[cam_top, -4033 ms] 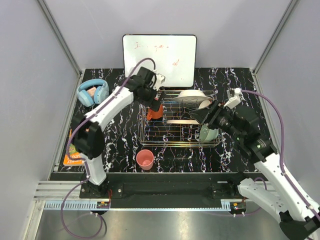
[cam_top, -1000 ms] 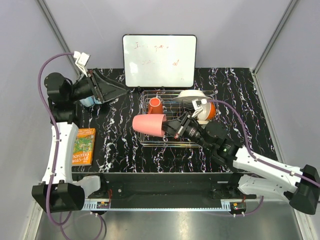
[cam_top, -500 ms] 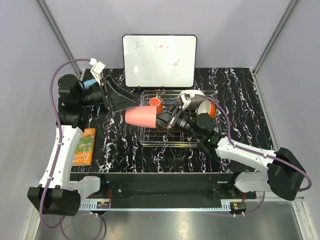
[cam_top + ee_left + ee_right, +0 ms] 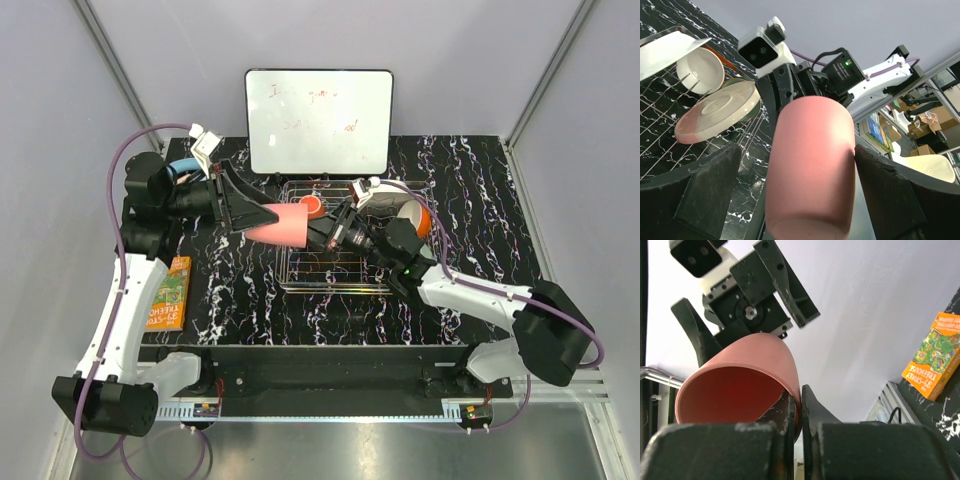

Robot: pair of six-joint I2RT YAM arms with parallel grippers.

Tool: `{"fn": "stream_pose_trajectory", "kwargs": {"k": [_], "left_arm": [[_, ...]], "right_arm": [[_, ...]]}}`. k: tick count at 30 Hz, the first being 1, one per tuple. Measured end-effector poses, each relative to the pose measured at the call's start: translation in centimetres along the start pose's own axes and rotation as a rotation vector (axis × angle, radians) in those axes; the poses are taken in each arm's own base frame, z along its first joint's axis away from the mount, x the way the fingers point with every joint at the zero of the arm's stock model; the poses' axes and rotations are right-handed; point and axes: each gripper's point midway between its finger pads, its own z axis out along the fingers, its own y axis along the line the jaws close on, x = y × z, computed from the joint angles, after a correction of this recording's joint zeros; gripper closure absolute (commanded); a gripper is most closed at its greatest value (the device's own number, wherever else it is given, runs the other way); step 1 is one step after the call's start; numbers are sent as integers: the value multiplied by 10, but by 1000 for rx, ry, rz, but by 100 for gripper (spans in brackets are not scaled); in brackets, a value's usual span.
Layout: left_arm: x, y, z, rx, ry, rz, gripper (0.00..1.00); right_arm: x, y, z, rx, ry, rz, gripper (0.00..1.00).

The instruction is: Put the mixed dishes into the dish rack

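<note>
My right end effector (image 4: 800, 407), pinching the small pink cup (image 4: 281, 224) by its rim, has carried it above the dish rack (image 4: 335, 286)'s left edge. My left end effector (image 4: 256, 212), wide open, now brackets its base. I judge it a handover.

Over the dish rack (image 4: 332, 278), left hand (image 4: 252, 212), pink cup (image 4: 283, 225) and right hand (image 4: 316, 233) block its left end; dishes (image 4: 383, 192) fill the right; near strip open.

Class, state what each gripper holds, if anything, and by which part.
The right gripper pinches the small pink cup by its rim. The open left gripper straddles its base, holding nothing.
</note>
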Motion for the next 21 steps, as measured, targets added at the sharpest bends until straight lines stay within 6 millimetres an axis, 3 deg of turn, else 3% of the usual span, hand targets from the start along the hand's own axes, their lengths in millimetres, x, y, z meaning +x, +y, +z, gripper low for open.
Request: {"fn": "stream_pose_trajectory", "kwargs": {"k": [15, 21], "left_arm": [[11, -11, -2, 45, 40, -40, 2], [11, -12, -2, 45, 39, -39, 16]], "right_arm": [[-19, 8, 18, -79, -21, 19, 100], [-17, 4, 19, -73, -11, 29, 100]]}}
